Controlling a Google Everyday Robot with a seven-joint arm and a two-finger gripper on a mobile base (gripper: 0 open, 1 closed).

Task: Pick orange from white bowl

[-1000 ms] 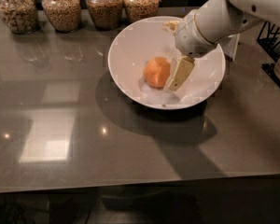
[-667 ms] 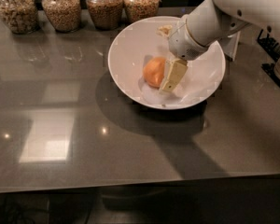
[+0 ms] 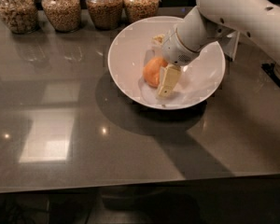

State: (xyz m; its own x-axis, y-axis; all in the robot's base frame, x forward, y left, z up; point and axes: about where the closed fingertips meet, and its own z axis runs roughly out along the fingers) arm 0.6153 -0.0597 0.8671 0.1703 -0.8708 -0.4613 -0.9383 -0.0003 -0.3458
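The pick is under way but, by my reading, not finished. The orange (image 3: pixel 152 72) lies inside the white bowl (image 3: pixel 127 50), on the sloping inner wall a little toward 9 o'clock from the bowl's middle, and it does not look lifted. The pincer (image 3: pixel 161 68) is down inside the bowl right at the fruit, against its 3 o'clock side and overlapping it. The white arm (image 3: pixel 233 10) comes in over the rim from about 2 o'clock. The pincer has not clamped on the orange and only sits around it. What is left, as I judge it, is a firm hold and then raising the fruit clear of the rim.

The bowl holds only the orange and the pincer. It rests on the glossy grey surface (image 3: pixel 60 125), toward 1 o'clock from the middle of the surface.

Four glass jars (image 3: pixel 61 8) stand in a row along the far edge, from 10 to 12 o'clock of the bowl. Each is filled with grains or seeds in brown and tan, and the nearest stands just beyond the bowl's rim.
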